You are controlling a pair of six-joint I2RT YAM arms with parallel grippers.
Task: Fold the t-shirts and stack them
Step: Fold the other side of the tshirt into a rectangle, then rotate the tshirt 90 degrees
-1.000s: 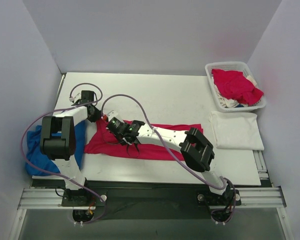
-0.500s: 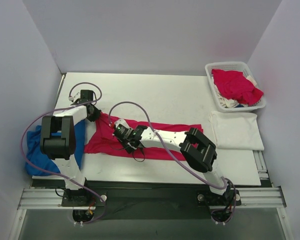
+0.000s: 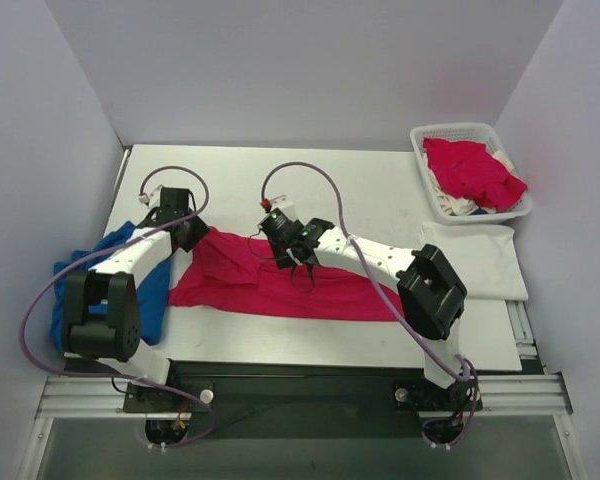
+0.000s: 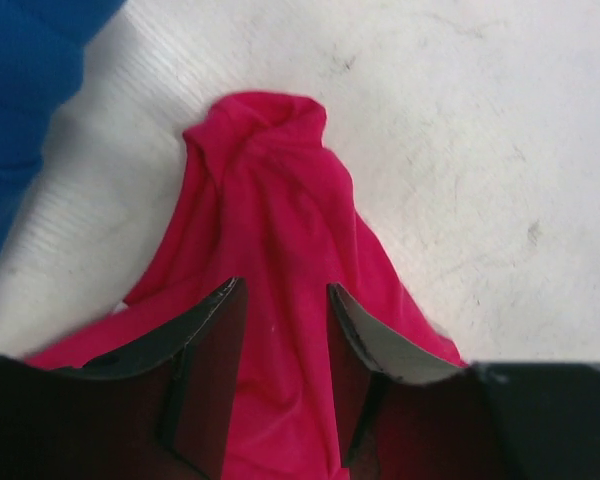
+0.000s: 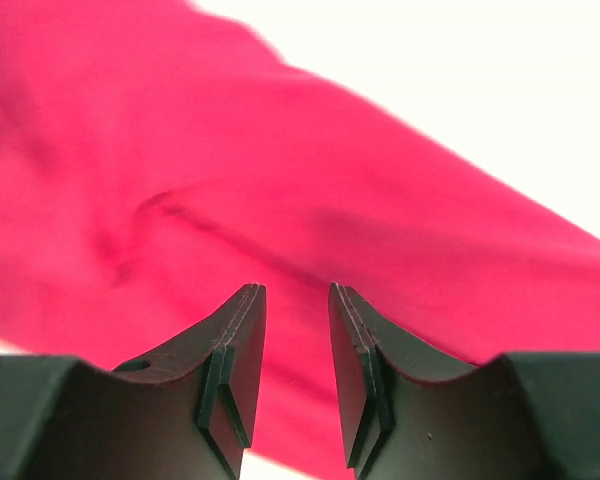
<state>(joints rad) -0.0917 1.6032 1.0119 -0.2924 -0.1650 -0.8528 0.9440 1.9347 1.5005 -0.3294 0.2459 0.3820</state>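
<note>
A bright pinkish-red t-shirt (image 3: 250, 285) lies spread across the middle of the white table. My left gripper (image 3: 193, 233) is at its upper left corner. In the left wrist view the jaws (image 4: 280, 285) stand narrow with a bunched ridge of the shirt (image 4: 270, 180) between them. My right gripper (image 3: 285, 243) is at the shirt's upper edge. In the right wrist view (image 5: 295, 287) its jaws are apart above the red cloth (image 5: 280, 180). A folded white t-shirt (image 3: 470, 262) lies flat at the right. Another red t-shirt (image 3: 470, 170) sits in the basket.
A white lattice basket (image 3: 460, 130) stands at the back right, holding the red shirt and some white cloth. A blue cloth (image 3: 75, 285) lies at the table's left edge beside my left arm, and also shows in the left wrist view (image 4: 25, 90).
My right gripper moved up and to the right along the red shirt, and the shirt's upper edge stayed about where it was. My left arm's elbow swung down; the shirt's left corner is drawn up.
</note>
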